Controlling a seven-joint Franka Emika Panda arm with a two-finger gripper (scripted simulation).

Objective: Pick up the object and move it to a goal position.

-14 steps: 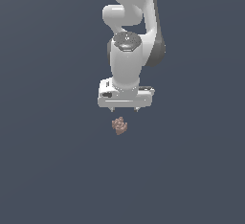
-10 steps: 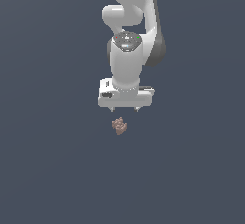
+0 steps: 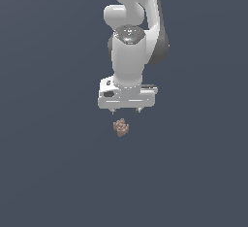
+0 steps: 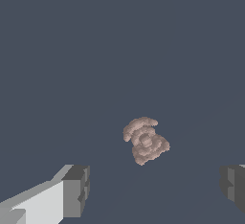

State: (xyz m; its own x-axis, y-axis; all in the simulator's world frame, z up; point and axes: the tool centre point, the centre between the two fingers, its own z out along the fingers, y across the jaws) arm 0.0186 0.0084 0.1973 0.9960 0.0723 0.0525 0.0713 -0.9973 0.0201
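Note:
The object (image 3: 121, 127) is a tiny lumpy reddish-brown and tan clump on the dark grey floor, just in front of the white arm's hand in the exterior view. In the wrist view the object (image 4: 145, 141) lies between and beyond the two fingers. My gripper (image 3: 126, 109) hangs above the floor, close behind the clump, with only short fingertip stubs showing below the hand. In the wrist view the gripper (image 4: 155, 189) is open wide and empty, with one finger (image 4: 72, 192) and the other at the frame edge.
A plain dark grey floor (image 3: 48, 172) fills both views. The white arm (image 3: 131, 37) rises behind the gripper to the top of the exterior view.

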